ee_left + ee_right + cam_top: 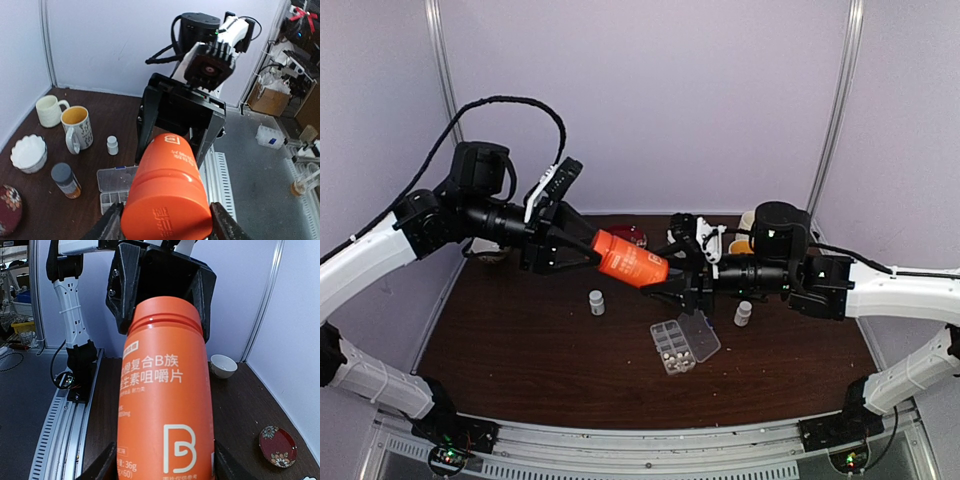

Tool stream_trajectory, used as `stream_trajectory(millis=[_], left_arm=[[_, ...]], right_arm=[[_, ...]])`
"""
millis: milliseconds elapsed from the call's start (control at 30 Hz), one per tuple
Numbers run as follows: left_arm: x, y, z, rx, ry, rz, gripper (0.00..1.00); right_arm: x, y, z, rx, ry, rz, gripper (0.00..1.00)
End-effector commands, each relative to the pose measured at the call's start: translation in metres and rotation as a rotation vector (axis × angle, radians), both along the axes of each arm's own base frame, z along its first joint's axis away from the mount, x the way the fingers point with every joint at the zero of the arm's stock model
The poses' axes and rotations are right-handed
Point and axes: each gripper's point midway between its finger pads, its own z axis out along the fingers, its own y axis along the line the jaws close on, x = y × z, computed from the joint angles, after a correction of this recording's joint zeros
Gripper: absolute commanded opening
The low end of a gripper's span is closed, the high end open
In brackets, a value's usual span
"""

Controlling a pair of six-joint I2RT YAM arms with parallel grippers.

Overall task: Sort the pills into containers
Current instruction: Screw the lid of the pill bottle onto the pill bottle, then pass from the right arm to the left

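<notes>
The dark brown bench (520,340) and the lying box are seen best from above. A smooth, round orange bottle (630,262) hangs in the air between the arms; its printed label shows best in the right wrist view. The left fingers (109,226) grip its cap end and the right fingers (100,467) its base. The clear flat box (656,330) lies open below, with whitish pills (672,352) in its compartments.

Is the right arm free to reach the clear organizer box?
Probably not: the right end effector is shut on the orange bottle, which the left end effector also grips. The organizer box sits unobstructed nearby.
</notes>
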Motion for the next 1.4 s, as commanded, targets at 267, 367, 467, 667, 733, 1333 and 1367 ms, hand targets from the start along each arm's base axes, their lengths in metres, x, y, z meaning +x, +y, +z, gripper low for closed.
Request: stream_trajectory(millis=[267, 367, 467, 667, 733, 1333, 1367], left_arm=[[-0.014, -0.009, -0.011, -0.045, -0.688, -0.283, 0.17], [-0.011, -0.011, -0.015, -0.017, -0.774, -0.33, 0.13], [-0.015, -0.011, -0.018, -0.019, -0.895, -0.381, 0.1], [-0.015, -0.011, -0.01, -0.043, -1.032, -0.409, 0.06], [-0.016, -0.011, -0.008, -0.053, -1.072, -0.424, 0.03], [-0.024, -0.01, -0.009, -0.067, -1.141, -0.456, 0.01], [-0.024, -0.01, -0.009, -0.067, -1.142, -0.457, 0.01]], right_arm=[[-0.022, -0.005, 0.024, 0.09, 0.017, 0.094, 0.0], [-0.025, -0.006, 0.023, 0.091, 0.029, 0.105, 0.0], [-0.026, -0.007, 0.023, 0.092, 0.039, 0.108, 0.0], [-0.03, -0.011, 0.024, 0.107, 0.05, 0.122, 0.0], [-0.031, -0.011, 0.024, 0.109, 0.054, 0.126, 0.0], [-0.034, -0.012, 0.026, 0.115, 0.055, 0.149, 0.0], [-0.034, -0.012, 0.026, 0.114, 0.054, 0.147, 0.0]])
